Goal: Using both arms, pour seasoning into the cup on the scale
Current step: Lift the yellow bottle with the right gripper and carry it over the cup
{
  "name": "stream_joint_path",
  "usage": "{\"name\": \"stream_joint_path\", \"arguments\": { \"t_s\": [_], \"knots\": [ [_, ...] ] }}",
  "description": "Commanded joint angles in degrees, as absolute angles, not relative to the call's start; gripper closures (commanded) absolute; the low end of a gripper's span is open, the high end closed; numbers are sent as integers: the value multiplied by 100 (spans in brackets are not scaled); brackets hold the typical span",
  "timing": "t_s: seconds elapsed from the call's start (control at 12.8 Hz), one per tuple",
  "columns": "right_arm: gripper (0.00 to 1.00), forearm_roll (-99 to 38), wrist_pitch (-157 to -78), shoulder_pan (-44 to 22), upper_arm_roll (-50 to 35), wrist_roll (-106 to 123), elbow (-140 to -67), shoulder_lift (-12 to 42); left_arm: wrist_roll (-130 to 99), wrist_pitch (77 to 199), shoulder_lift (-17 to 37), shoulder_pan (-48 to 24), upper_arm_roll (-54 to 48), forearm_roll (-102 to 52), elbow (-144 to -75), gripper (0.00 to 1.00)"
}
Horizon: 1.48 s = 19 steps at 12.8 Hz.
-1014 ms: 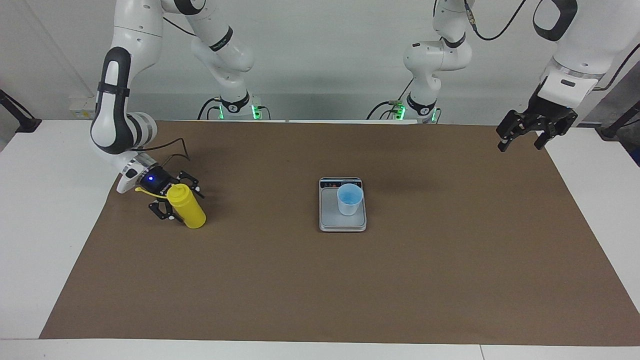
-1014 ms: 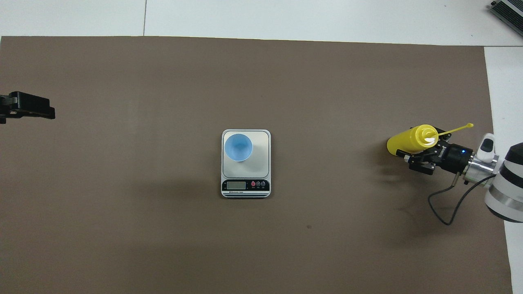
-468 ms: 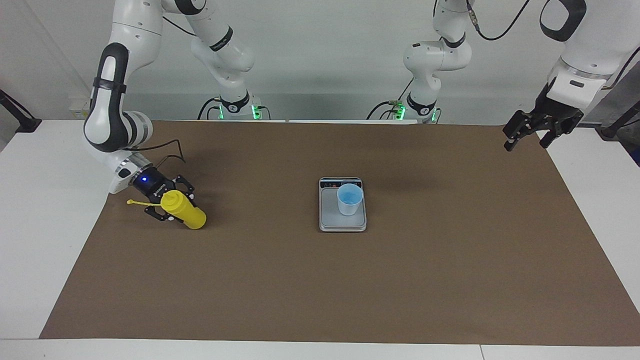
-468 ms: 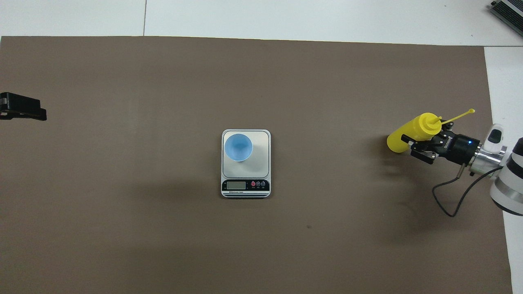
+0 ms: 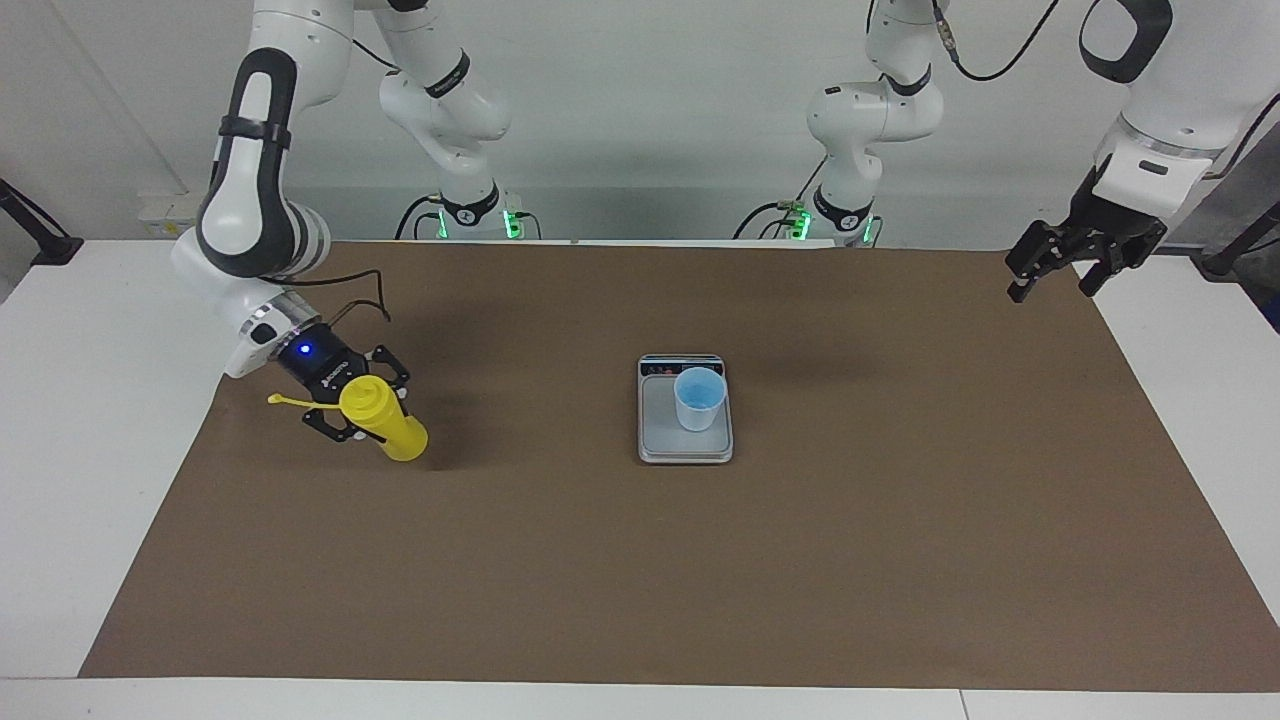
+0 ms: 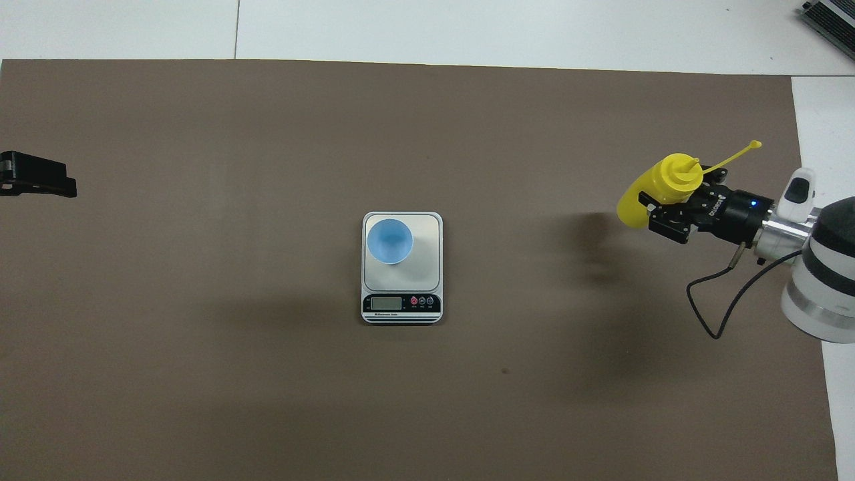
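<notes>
Right tool [image 5: 362, 412] clamped (left tool [image 5: 1053, 277] agape)

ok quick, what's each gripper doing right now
Right gripper: shut on the yellow bottle, lifted and tilted over the brown mat.
Left gripper: open, holding nothing, waiting over its own end of the table.

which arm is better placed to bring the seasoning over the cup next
Right. The right gripper is already shut on the yellow bottle, lifted and tilted over the mat. The left gripper hangs open at the left arm's end, holding nothing, apart from the cup on the scale.
</notes>
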<state>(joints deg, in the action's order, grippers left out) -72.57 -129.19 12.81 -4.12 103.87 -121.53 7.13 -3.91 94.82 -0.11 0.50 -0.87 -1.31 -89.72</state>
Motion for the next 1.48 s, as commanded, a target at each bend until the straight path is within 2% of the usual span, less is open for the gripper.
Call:
{"name": "stream_joint_path", "arguments": {
  "t_s": [0.0,0.31,0.86,1.17,1.4],
  "knots": [
    [67,-6446,-13087,959,-413,9479,-12121,405,-369,9431,-70,97,-123,-35,-9026,0],
    [67,-4619,-13025,468,-457,7932,-11673,334,-378,9431,-70,97,-123,-35,-9026,0],
    [68,-2131,-13060,-1114,-483,5963,-11523,325,-378,9431,-70,97,-123,-35,-9026,0],
    [80,-653,-13472,-1774,-501,5054,-11356,457,-378,9431,-70,97,-123,-35,-9026,0],
    [100,478,-13422,-1942,-510,4783,-10997,658,-378,9431,-70,97,-123,-35,-9026,0]
  ]
}}
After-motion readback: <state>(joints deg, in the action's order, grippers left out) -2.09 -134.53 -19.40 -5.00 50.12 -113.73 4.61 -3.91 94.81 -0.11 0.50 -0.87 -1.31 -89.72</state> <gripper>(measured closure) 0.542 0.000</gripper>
